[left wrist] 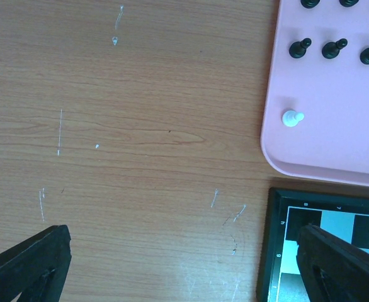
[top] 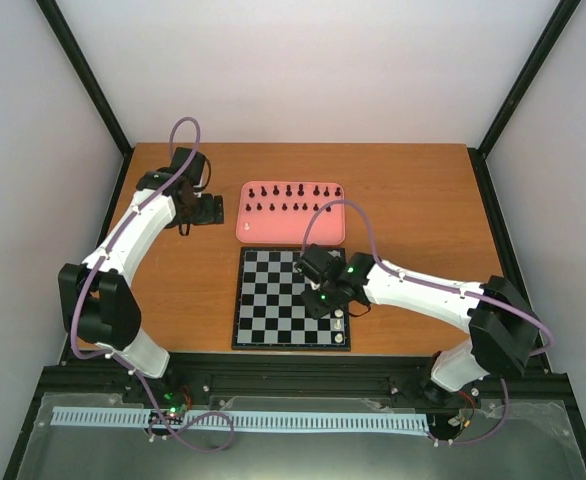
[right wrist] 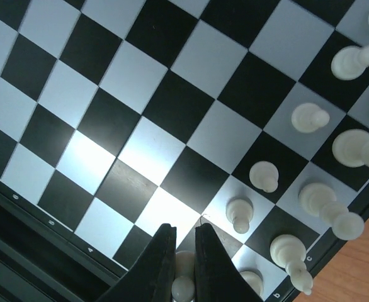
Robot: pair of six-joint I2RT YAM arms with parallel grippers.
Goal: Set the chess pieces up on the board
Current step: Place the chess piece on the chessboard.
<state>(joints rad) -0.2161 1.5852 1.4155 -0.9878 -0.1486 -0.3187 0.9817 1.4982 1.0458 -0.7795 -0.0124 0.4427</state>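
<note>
Progress is under halfway, by my reading. White pieces (right wrist: pixel 309 117) stand in two ranks along one edge of the board (right wrist: pixel 172 94), spread along most of its length, and further squares of those ranks are bare. My right hand (right wrist: pixel 184 228) hangs over that same edge, its fingers pressed nearly together and pinching one white piece (right wrist: pixel 183 286). No black piece shows on the board. The pink tray (top: pixel 273 230), just beyond the board's far edge, holds the black pieces (left wrist: pixel 301 48) in two rows, plus a lone white piece (left wrist: pixel 291 117) near the tray corner closest to the board. My left hand (left wrist: pixel 183 239) is spread and empty over bare bench (left wrist: pixel 140 126), beside the board's far corner.
</note>
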